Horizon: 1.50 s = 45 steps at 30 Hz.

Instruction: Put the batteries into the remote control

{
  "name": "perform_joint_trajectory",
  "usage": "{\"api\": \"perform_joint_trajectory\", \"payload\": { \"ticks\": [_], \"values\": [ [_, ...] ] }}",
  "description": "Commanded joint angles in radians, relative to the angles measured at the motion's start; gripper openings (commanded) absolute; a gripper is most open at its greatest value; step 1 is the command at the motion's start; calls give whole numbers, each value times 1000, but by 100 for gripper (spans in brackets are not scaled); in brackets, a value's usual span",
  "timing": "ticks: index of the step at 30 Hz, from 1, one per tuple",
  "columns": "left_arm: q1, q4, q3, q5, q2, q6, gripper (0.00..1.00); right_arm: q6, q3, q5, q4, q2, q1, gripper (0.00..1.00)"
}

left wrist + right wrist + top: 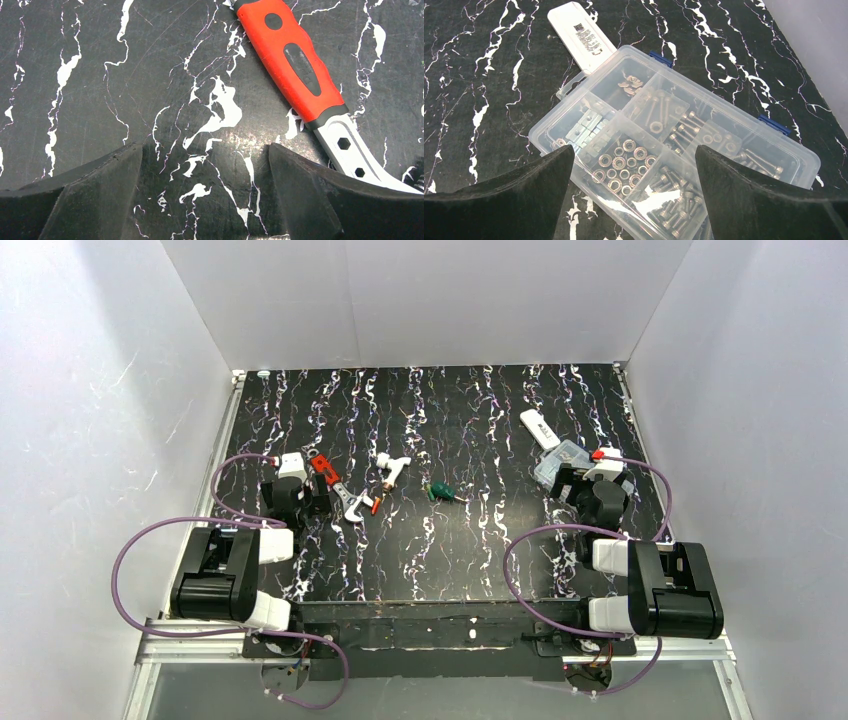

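On the table's far right: the remote control lies flat on the dark marbled table, a slim white bar at about 2 o'clock from the table's middle in the top view, taking 12 o'clock as the far edge.
Remote's upper side: the right wrist view shows a printed label on it; no buttons show.
Clear box: it sits just at 5 o'clock of the remote, and the remote's near end meets the box's far-left corner. Its compartments hold nuts, bolts and screws.
Batteries: the batteries read as tiny red-orange slivers at about 9 o'clock of the green screwdriver, well apart from the remote. One lies just beside the silver head of the red-handled tool. They are too small to tell more.
Left claw: the left claw has its fingers spread wide over bare table, with nothing between them. The red-handled tool runs from 1 o'clock down to 3 o'clock of it, its silver head passing behind the right finger; contact cannot be told.
Right claw: the right claw hangs above the box with its fingers apart, gripping nothing.
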Motion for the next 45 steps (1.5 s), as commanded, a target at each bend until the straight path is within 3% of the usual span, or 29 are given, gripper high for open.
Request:
{"api": "perform_joint_trajectory", "payload": {
  "ticks": [1, 19, 21, 28, 32, 35, 41, 45],
  "values": [
    [4, -198, -40, -4, 36, 37, 99, 0, 34, 3, 25, -10, 3, 100],
    [5, -206, -39, -41, 19, 30, 99, 10, 50, 4, -26, -44, -9, 100],
    [5, -286, -14, -65, -34, 22, 100, 13, 91, 5, -144, -86, -9, 100],
    [4, -873, 204, -162, -212, -39, 99, 15, 235, -85, -507, -221, -8, 100],
    [5, -1141, 347, -174, -233, -97, 99, 132, 384, -61, -650, -230, -8, 100],
    [4, -1319, 432, -141, -247, -170, 99, 127, 572, -190, -844, -133, -8, 100],
    [5, -1493, 548, -31, -296, -228, 99, 34, 978, -404, -1166, 165, -7, 100],
    [4, -1561, 599, 29, -319, -225, 100, -43, 1214, -429, -1315, 360, -4, 100]
  ]
}}
